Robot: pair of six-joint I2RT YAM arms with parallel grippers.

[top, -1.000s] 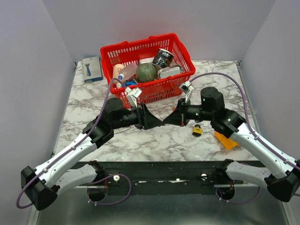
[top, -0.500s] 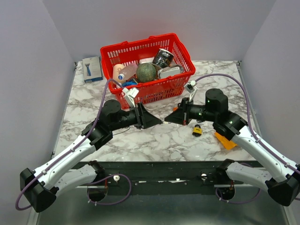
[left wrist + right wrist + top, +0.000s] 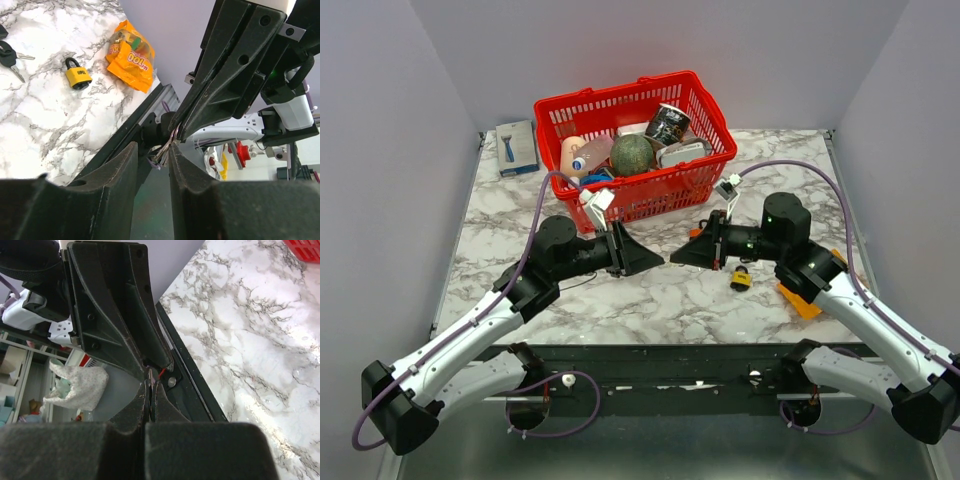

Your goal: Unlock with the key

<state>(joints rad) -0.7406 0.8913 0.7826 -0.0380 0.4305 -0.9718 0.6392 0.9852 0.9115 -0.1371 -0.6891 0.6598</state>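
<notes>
The yellow padlock [image 3: 741, 279] lies on the marble table just in front of my right arm; it also shows in the left wrist view [image 3: 78, 77]. Black-headed keys [image 3: 9, 54] lie on the table beside it, apart from it; in the top view my right arm hides them. My left gripper [image 3: 655, 260] [image 3: 152, 147] is slightly open and empty, pointing right. My right gripper [image 3: 678, 257] [image 3: 150, 390] is shut on something thin, pointing left. The two tips face each other above the table's middle with a small gap. Neither touches the padlock or the keys.
A red basket [image 3: 705, 175] full of items stands at the back centre, just behind both grippers. A blue-grey box [image 3: 516, 147] lies at the back left. An orange snack packet [image 3: 800, 300] [image 3: 131, 56] lies right of the padlock, near the front edge.
The two gripper tips were touching a second ago; the right arm has drawn back to the right and the left slightly to the left, so they now stand apart.
</notes>
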